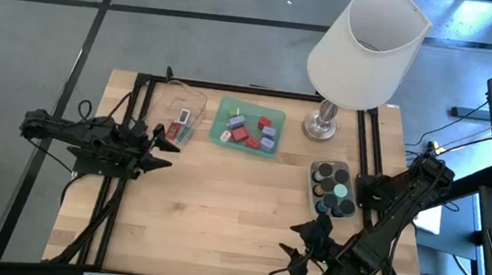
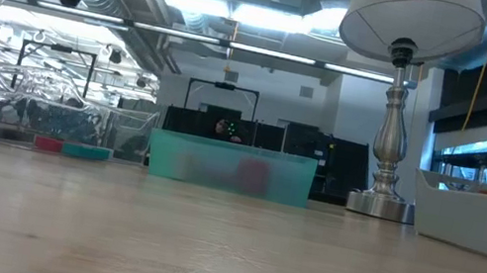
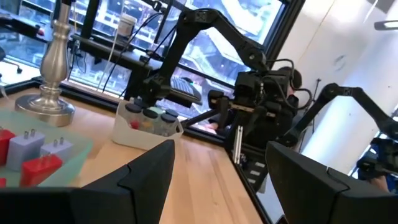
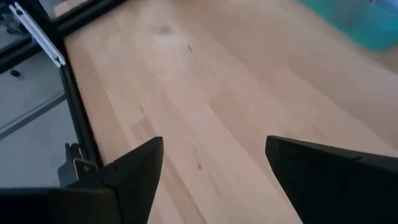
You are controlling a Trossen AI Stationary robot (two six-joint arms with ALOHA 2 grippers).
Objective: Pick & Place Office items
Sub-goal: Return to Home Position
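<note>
Two tools are hanging above the surface (image 1: 219, 217), and both are gaping wide with nothing between their fingers. I am holding my left tool (image 1: 165, 142) high over the surface's left side, just beside the clear tray (image 1: 203, 105), with its tips pointing toward the right arm. I am holding my right tool (image 1: 295, 242) over bare wood near the front edge, on the near side of the grey tray (image 1: 313, 167). The office items (image 1: 246, 134) are lying in the trays. Red and lavender blocks (image 1: 266, 123) are sitting in the green tray (image 1: 222, 108). Black round caps (image 1: 326, 176) and a mint-green cap (image 1: 340, 190) are filling the grey tray. A flat red piece (image 1: 173, 131) is resting in the clear tray near a white and dark grey one (image 1: 184, 115). A white-shaded lamp (image 1: 365, 49) is standing at the back, just right of the green tray and behind the grey one.
</note>
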